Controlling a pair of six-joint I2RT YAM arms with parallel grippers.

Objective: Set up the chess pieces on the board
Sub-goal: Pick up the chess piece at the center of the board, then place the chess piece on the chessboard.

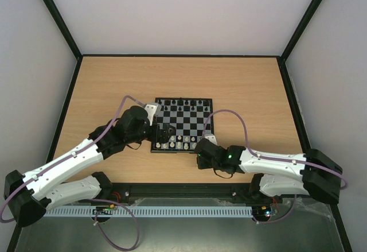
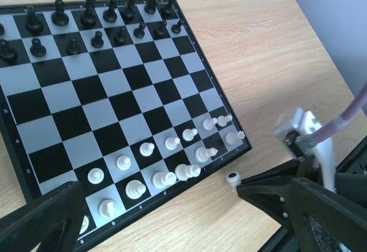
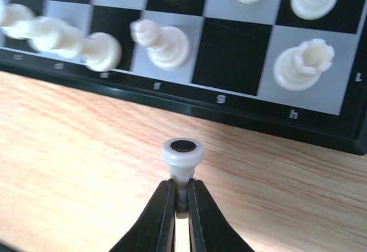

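Black fingers (image 2: 40, 217) of the left gripper (image 1: 166, 132) stand spread wide, gripping nothing, above the near left squares of the board (image 1: 195, 120). Dark chess pieces (image 2: 92, 19) fill its two far rows; white ones crowd the near rows. Just off the near edge, over the table (image 3: 69, 148), the right gripper (image 3: 182, 199) is pinched tight on a white piece (image 3: 182, 150), base outward.

A wooden tabletop (image 1: 241, 85) edged by a black rim (image 1: 178, 55) sits between pale walls (image 1: 172, 11).
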